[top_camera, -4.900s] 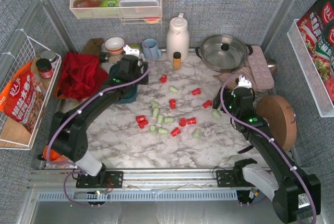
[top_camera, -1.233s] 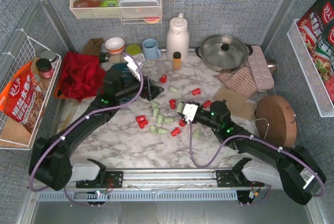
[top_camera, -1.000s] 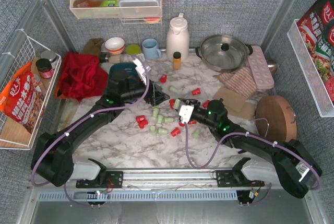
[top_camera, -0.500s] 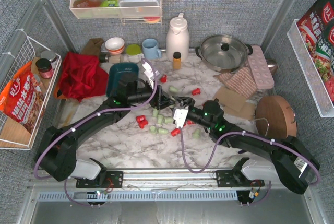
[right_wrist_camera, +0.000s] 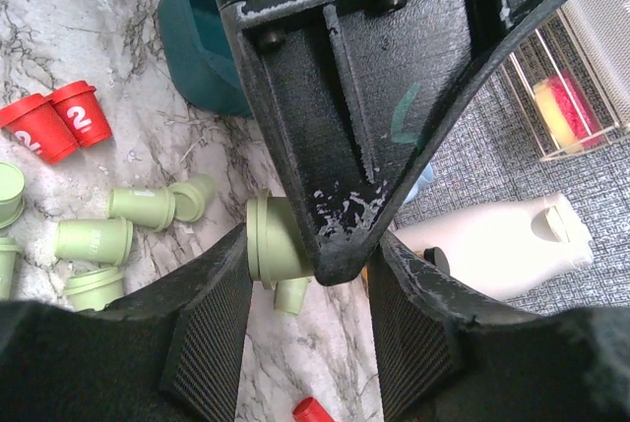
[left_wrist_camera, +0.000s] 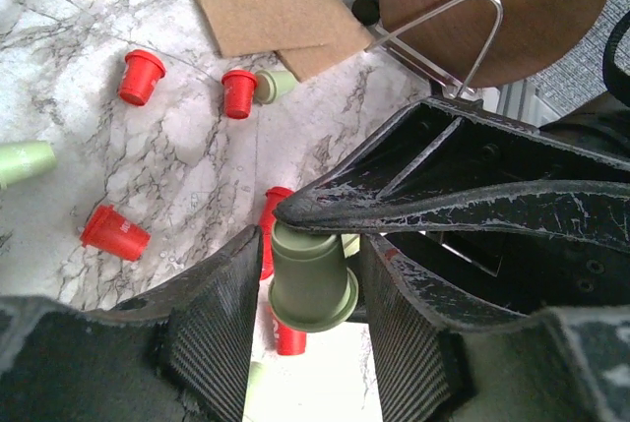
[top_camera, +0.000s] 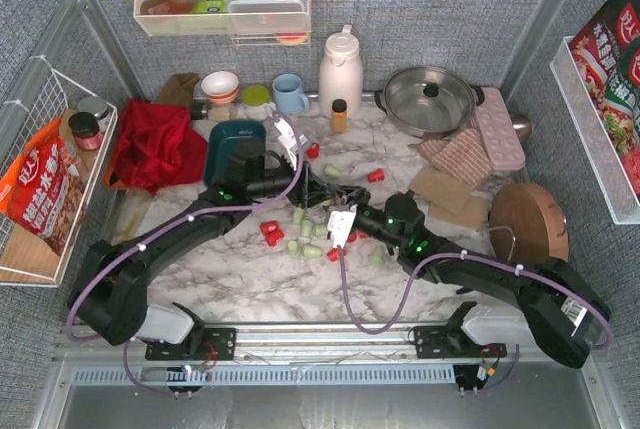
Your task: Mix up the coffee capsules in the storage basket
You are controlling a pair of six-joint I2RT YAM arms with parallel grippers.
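Top external view: both arms are found reaching inward over the middle of the grey-veined white marble table (top_camera: 230, 279) with fingertips meeting. A few seconds earlier they were held well apart, the left one over the dark teal rectangular plastic storage basket (top_camera: 233, 137). That basket has thereby been uncovered. It stands at the back left, well apart from the meeting point, and no capsule is seen in the part of it that shows. The bright red and mint green tapered coffee capsules (top_camera: 311, 249) are found scattered on the table in front of it.

In the left wrist view, the left gripper (left_wrist_camera: 311, 250) is set narrow, with one mint green capsule (left_wrist_camera: 313, 282) between its pads. A finger of the right gripper (right_wrist_camera: 313, 260) lies against that capsule's far end. The right gripper is likewise set narrow. Whether the left claw already clamps the capsule cannot be told. It is judged that the capsule is being handed from the right gripper to the left and that filling of the basket is not yet begun.
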